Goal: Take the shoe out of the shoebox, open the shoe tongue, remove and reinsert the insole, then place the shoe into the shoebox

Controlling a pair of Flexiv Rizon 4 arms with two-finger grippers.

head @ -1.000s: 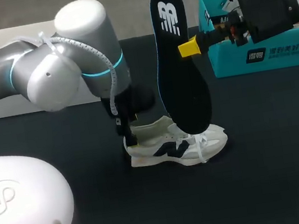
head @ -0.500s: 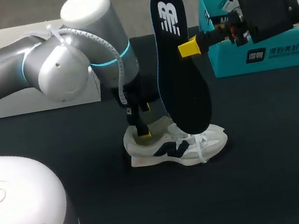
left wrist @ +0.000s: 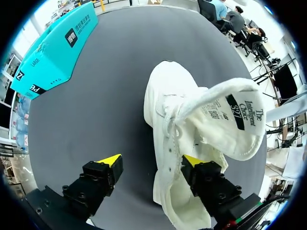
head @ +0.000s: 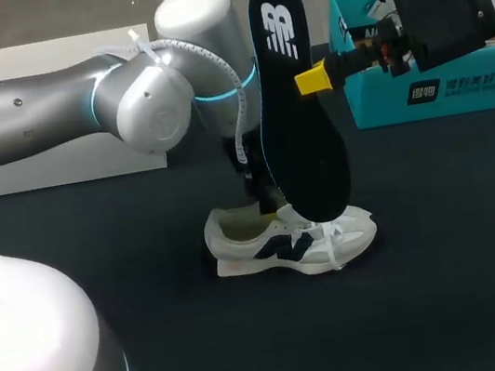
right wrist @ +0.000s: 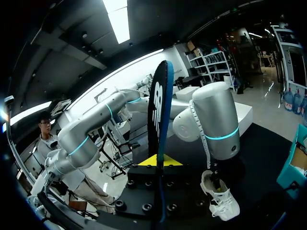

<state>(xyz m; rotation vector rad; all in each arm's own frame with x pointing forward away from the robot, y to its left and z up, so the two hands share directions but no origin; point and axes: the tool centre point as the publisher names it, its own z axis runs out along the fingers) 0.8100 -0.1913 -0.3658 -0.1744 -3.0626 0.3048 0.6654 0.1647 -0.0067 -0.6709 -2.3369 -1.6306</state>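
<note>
Shoe [head: 285, 241] stands on the dark surface [head: 429, 260], outside the teal shoebox [head: 440, 89]. The right arm comes in level, and its pincer [head: 311, 78] grips the black insole [head: 297, 112] upright above the shoe. The left arm bends down over the shoe's opening, with its pincer [left wrist: 151, 160] spread wide.

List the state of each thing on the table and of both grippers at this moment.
white sneaker: standing on its sole on the table.
tongue: pulled up, open.
black insole: out of the sneaker, held upright in the air.
teal shoebox: open at the top.
left gripper: open, down at the sneaker.
right gripper: shut on the black insole.
</note>
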